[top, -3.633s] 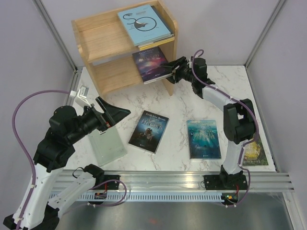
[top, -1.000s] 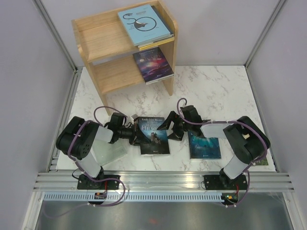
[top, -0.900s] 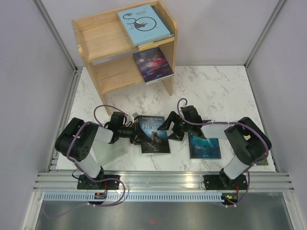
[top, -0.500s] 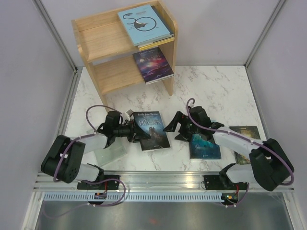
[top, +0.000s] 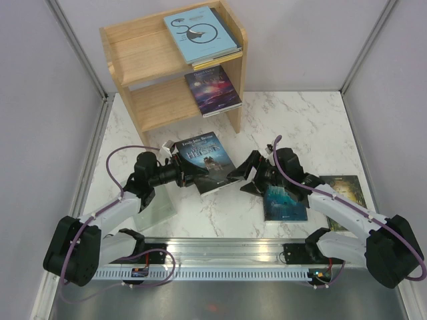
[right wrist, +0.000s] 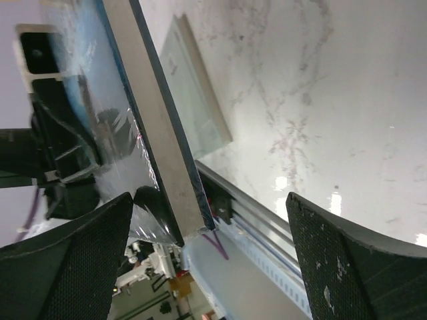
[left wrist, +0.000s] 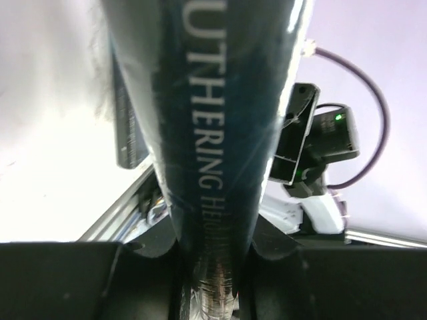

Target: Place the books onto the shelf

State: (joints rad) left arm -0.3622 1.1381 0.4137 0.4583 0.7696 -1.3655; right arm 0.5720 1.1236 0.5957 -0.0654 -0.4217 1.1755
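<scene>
The left arm [top: 110, 210] is stretching low over the desk [top: 293, 127], the left claw [top: 183, 172] clamping the dark book [top: 205, 153] by its edge, book tilting up just ahead; the right claw [top: 245, 176] is gaping wide at the opposite edge.

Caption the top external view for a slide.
Left tool holds a dark book off the table, open right tool beside it, shelf behind.
</scene>
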